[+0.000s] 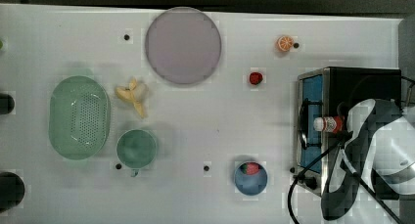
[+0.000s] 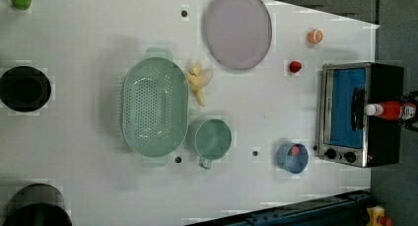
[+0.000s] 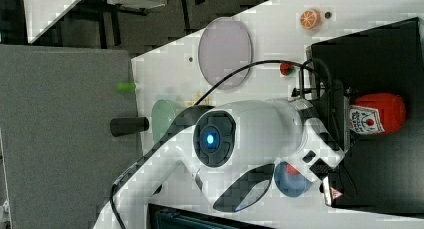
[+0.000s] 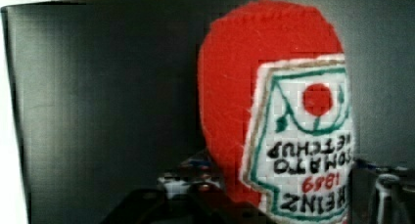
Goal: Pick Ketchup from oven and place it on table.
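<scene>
The ketchup (image 1: 329, 123) is a slim red bottle with a white cap, lying on its side on top of the black oven (image 1: 362, 82). Its cap points over the blue glass door. In the left view the ketchup (image 2: 392, 109) rests across the oven (image 2: 384, 78) roof. My gripper (image 3: 347, 114) reaches over the oven (image 3: 380, 54) and straddles the ketchup (image 3: 377, 114). In the wrist view the labelled ketchup (image 4: 230, 97) sits between the fingers, and the gripper (image 4: 288, 194) is closing but not yet shut on it. The white table (image 1: 220, 116) lies in front of the oven.
On the table are a lilac plate (image 1: 183, 45), a strawberry (image 1: 255, 78), an orange half (image 1: 285, 43), a blue bowl (image 1: 250, 178), a green cup (image 1: 136, 148), a green colander (image 1: 79, 117) and a banana (image 1: 133, 94). A black cable (image 1: 293, 194) loops beside the oven.
</scene>
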